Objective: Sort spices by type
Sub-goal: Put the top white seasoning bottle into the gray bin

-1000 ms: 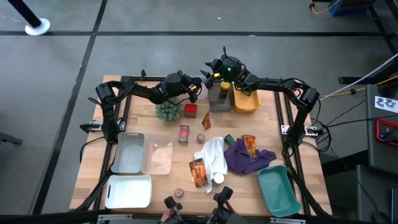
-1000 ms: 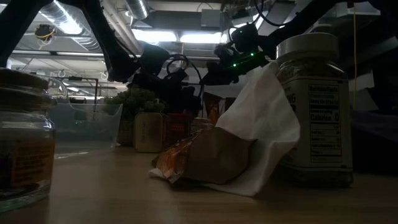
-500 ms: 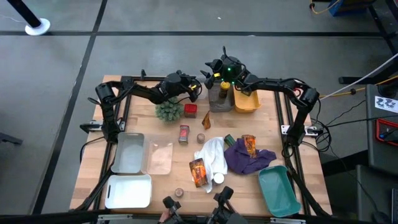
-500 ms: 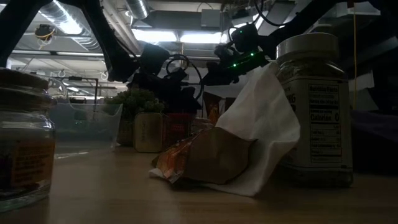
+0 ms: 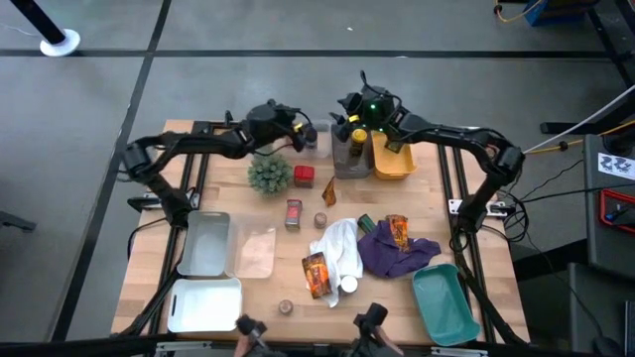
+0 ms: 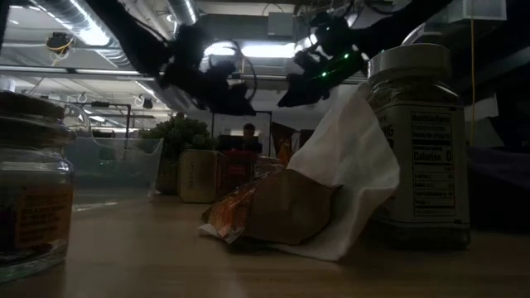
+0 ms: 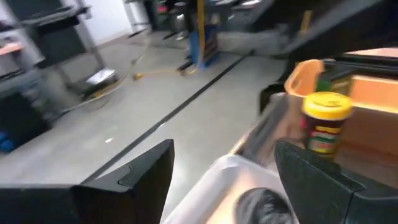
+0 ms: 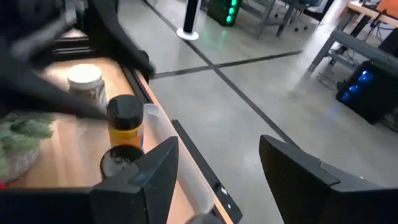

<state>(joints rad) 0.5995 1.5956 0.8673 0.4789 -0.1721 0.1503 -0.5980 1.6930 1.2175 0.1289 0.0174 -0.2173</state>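
Now the left claw [image 5: 299, 129], partly spread and empty, is lifted back from the desk's [image 5: 248, 293] 12 o'clock edge; the right claw [image 5: 349, 127], parted, is seen holding nothing.

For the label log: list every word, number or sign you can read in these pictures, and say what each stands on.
"Calories 0" and "Serving", on the nutrition panel of the clear spice jar at the right of the low view; its remaining lines are too small to read.
Orange label on the glass jar at the left: print too dark to read.
Label on the yellow-capped jar: blurred, unreadable.
High view: all labels too small to read.
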